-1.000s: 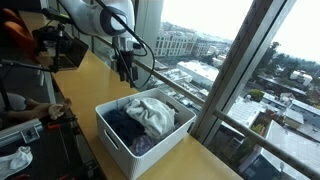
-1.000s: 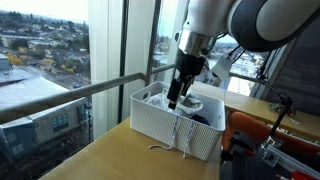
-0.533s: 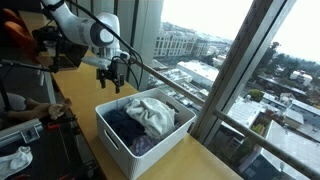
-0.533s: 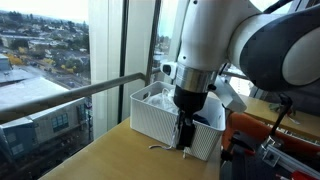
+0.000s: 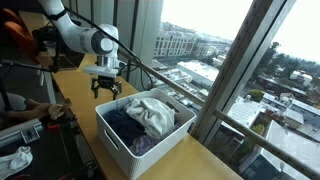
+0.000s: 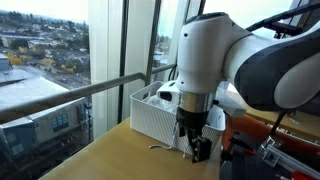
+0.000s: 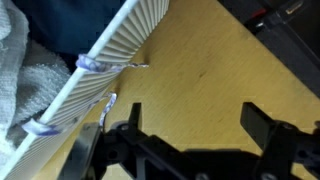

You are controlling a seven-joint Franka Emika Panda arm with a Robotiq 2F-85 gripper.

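The gripper hangs open and empty, its 2 fingers spread wide with only bare wood between them. It sits low over the worktop, just beside the white basket, outside the long wall that faces the arm, apart from it and touching nothing. In an exterior view the gripper shows in front of the basket's near corner, pointing down at the wood.

The basket stands on the worktop close to the window, its short side running along the glass. Its walls are ribbed, and in the wrist view that ribbed wall runs on a slant across the upper left of the picture. 2 purple ties hang over its rim.

Inside the basket lies a crumpled pale towel, heaped toward the window side and rising a little above the rim. A dark blue cloth lies beside and partly under it, on the side away from the glass. Both rest wholly within the basket.
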